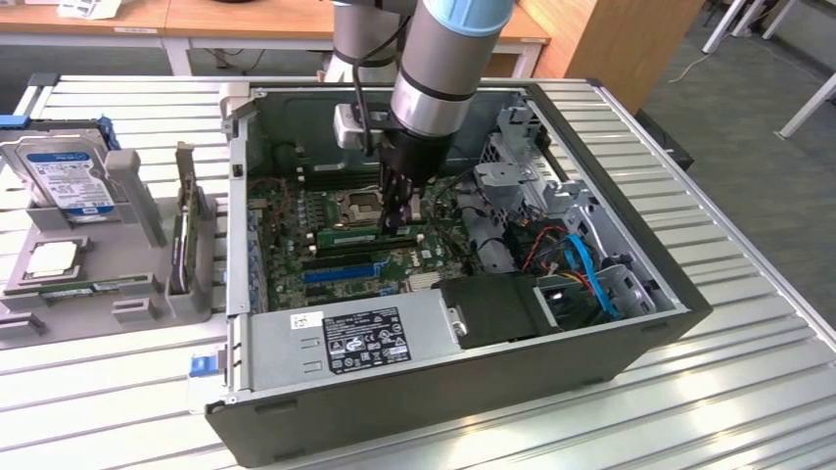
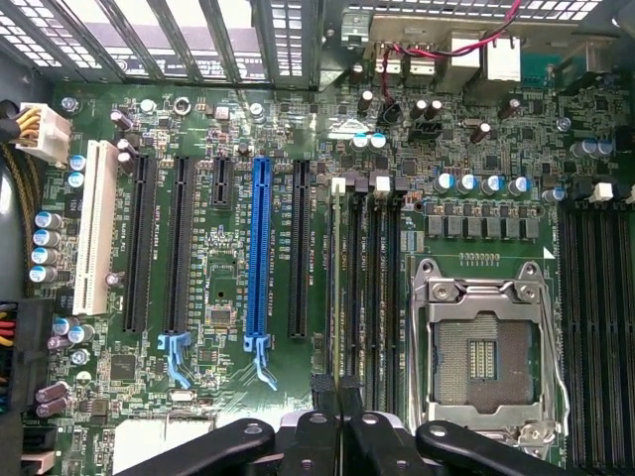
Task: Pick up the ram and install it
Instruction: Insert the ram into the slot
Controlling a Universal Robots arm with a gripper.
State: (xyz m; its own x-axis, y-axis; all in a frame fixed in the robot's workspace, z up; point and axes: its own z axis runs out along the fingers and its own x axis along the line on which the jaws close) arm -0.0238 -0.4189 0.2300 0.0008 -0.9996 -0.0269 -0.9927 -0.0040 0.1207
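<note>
I have the gripper [image 1: 395,225] [image 2: 338,392] down inside the open computer case [image 1: 432,392]. Its fingers are pinched closed on the top edge of the ram [image 1: 359,236] [image 2: 337,278]. The ram stands on edge along a memory slot directly below the gripper and runs away from the fingertips. There is little room here. Empty black memory slots [image 2: 382,288] lie just beside the ram, and the open processor socket [image 1: 359,206] [image 2: 486,347] lies beyond them. On the gripper's other side are a black card slot and then a long blue card slot [image 2: 260,258]. The metal drive cage [image 1: 523,186] rises near the arm on the exterior view's right. The power supply [image 1: 366,338] blocks the near edge. Above the gripper the case is open. The hard drive [image 1: 66,176] sits well apart on the worktop [image 1: 731,392].
</note>
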